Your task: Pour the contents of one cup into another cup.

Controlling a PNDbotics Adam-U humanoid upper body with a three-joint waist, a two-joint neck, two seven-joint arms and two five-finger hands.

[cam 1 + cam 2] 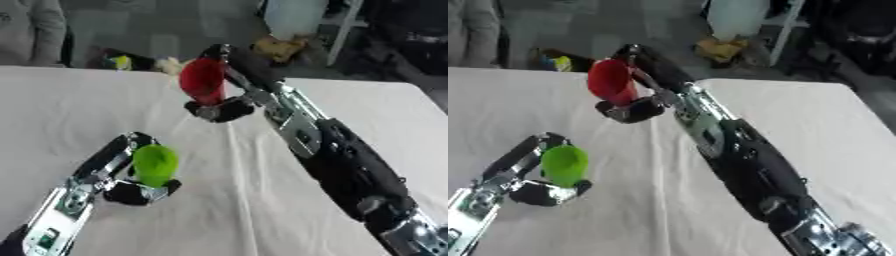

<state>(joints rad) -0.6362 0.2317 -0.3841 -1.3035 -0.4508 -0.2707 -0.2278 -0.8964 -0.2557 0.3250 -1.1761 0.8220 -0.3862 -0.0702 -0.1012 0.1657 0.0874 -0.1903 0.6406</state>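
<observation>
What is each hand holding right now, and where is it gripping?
The right hand grips the red cup around its side wall. The left hand grips the green cup around its side, near the base.

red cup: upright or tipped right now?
Tipped. The red cup, held in the right hand, leans toward the robot's left, its mouth turned sideways. Contents cannot be seen.

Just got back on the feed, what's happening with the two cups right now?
The right hand holds the red cup raised above the white table, tilted on its side. The left hand holds the green cup lower and nearer. The cups are apart; whether anything is pouring cannot be seen.
</observation>
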